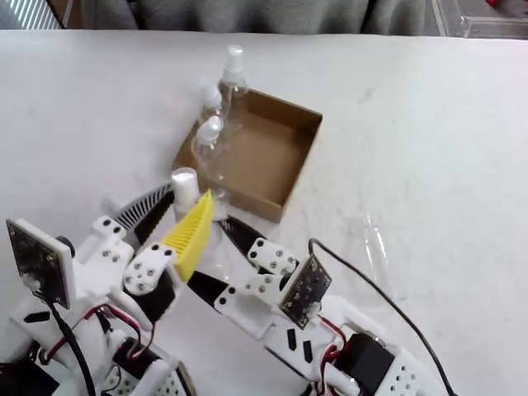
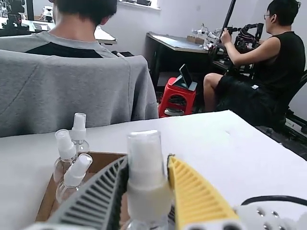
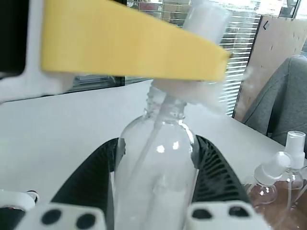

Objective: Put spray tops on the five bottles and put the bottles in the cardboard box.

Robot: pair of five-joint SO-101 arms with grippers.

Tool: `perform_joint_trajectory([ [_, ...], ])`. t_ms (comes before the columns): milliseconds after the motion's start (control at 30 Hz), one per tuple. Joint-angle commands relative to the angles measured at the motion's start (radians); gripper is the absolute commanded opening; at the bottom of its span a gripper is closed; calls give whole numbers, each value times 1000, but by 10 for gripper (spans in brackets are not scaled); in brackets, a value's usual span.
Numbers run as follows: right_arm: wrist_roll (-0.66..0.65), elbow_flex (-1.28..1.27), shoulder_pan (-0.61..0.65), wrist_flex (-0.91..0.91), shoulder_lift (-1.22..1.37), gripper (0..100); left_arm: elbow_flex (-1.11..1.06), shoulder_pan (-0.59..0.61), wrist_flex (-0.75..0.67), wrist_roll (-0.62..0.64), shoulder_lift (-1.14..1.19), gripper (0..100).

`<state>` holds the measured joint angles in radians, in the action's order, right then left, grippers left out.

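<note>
A white table [image 1: 412,99] is seen from above, with grey cloth [image 1: 247,12] along its far edge. An open cardboard box [image 1: 268,157] is set near the middle of the table, turned so that 1 corner points toward the arms.

3 clear bottles with white spray tops [image 1: 210,136] are grouped upright at the box's left wall, close together. It cannot be told whether all 3 stand inside the box.

A 4th clear bottle [image 3: 153,191] is held upright just in front of the box's near-left wall, between the 2 arms. It is gripped around its body by the right end effector [image 3: 158,143], whose 2 black fingers are closed against its sides.

A white spray top [image 2: 144,143] with a clear cap is seated on this bottle's neck. It is clamped by the left end effector [image 1: 188,196], with 1 yellow finger and 1 grey ribbed finger pressed on opposite sides. In the right wrist view, the threads of the bottle's neck are left showing under the spray top, which sits tilted, and the thin dip tube is seen running down inside the bottle.

Another clear bottle [image 1: 375,243] is laid on its side on the table, to the right of the box and well apart from both end effectors. Whether it bears a top cannot be told.
</note>
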<state>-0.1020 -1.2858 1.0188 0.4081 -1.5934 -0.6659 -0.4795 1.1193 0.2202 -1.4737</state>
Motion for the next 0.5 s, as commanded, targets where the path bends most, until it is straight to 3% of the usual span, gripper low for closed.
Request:
perform_joint_trajectory([
  [0,-3,25,7,-16,-18,15,-11,-27,14,-9,-31,25],
  [267,-6,28,5,-18,-18,15,-104,-19,64,-9,-200,250],
  [467,-9,28,-122,-21,-16,15,-130,-19,64,-9,-337,255],
])
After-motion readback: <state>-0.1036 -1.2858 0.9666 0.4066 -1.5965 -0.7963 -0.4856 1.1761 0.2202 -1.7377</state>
